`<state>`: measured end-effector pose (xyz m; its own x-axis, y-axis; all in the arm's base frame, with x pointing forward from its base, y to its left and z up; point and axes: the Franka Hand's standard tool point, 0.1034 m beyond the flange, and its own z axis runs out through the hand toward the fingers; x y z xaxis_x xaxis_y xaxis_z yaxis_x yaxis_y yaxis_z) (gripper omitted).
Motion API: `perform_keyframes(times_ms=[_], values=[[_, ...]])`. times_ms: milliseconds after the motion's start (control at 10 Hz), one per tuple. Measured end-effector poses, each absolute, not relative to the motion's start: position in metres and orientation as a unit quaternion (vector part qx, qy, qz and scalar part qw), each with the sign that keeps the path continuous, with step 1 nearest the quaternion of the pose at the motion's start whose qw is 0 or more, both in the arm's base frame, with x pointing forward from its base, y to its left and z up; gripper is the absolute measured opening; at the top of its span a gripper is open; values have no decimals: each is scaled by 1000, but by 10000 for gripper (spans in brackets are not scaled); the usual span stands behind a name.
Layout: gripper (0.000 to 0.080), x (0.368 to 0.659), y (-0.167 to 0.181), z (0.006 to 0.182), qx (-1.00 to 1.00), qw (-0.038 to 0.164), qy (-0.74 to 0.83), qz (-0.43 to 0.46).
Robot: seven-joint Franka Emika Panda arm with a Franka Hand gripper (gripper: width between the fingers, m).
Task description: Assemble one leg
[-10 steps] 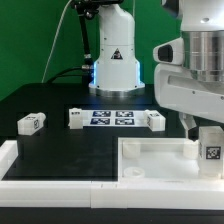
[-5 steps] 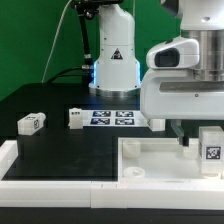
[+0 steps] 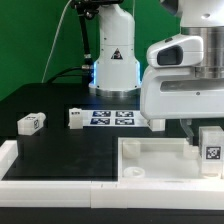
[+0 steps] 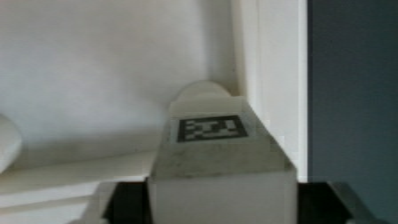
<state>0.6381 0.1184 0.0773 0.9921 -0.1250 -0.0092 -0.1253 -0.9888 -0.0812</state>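
Observation:
A white leg with a black-and-white tag stands upright at a corner of the white tray, at the exterior view's right. My gripper is down over it, with one dark finger showing beside it. In the wrist view the leg fills the gap between my two black fingers, which press on both its sides, so my gripper is shut on it. The tray's floor and its rim lie behind the leg.
Two loose legs lie on the black table, one at the exterior view's left and one by the marker board. Another leg sits at the board's other end, partly behind my gripper body. The robot base stands behind.
My gripper body has shifted a little toward the exterior view's left. The leg has stayed at the same tray corner.

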Motion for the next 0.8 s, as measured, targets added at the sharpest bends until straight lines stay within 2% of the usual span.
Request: perform_keyframes(times_ms=[300, 800], values=[[290, 638, 118, 77, -996, 41, 80, 3], [291, 638, 116, 76, -887, 36, 460, 17]])
